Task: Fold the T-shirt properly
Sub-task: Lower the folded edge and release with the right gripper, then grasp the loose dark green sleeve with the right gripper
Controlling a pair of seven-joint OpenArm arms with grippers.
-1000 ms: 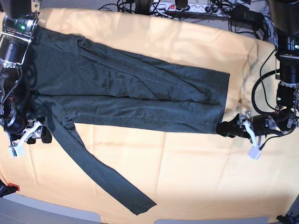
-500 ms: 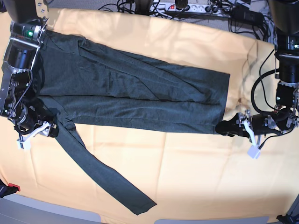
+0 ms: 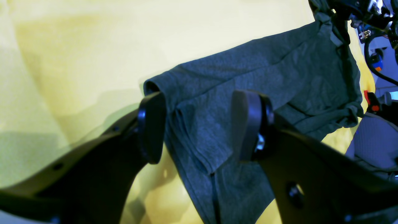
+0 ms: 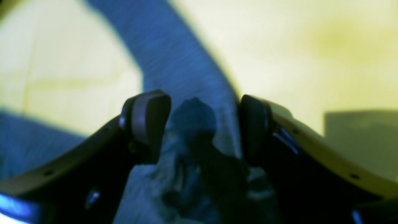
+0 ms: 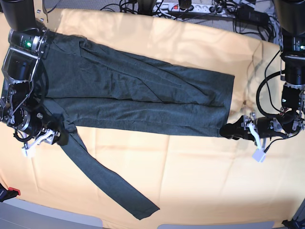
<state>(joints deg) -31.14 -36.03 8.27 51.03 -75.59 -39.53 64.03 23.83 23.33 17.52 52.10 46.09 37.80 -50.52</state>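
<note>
The dark T-shirt point(image 5: 138, 95) lies flat across the pale yellow-orange cloth point(image 5: 200, 176). One long sleeve point(image 5: 105, 179) trails toward the near edge. In the base view my left gripper point(image 5: 228, 130) sits at the shirt's lower right corner. The left wrist view shows that gripper point(image 3: 202, 124) open, its fingers point(image 3: 152, 127) apart on either side of the hemmed corner point(image 3: 199, 124). My right gripper point(image 5: 61, 137) is at the sleeve's base on the left. In the blurred right wrist view it point(image 4: 202, 124) stands open around a bunched ridge of sleeve fabric point(image 4: 194, 115).
A small red item point(image 5: 13, 192) lies at the near left corner. The grey table front point(image 5: 52, 215) shows below the cloth. Both arm bases stand at the table's sides.
My right gripper has moved rightward onto the sleeve's base, and its jaws have narrowed slightly. The left arm and the shirt's body have stayed still.
</note>
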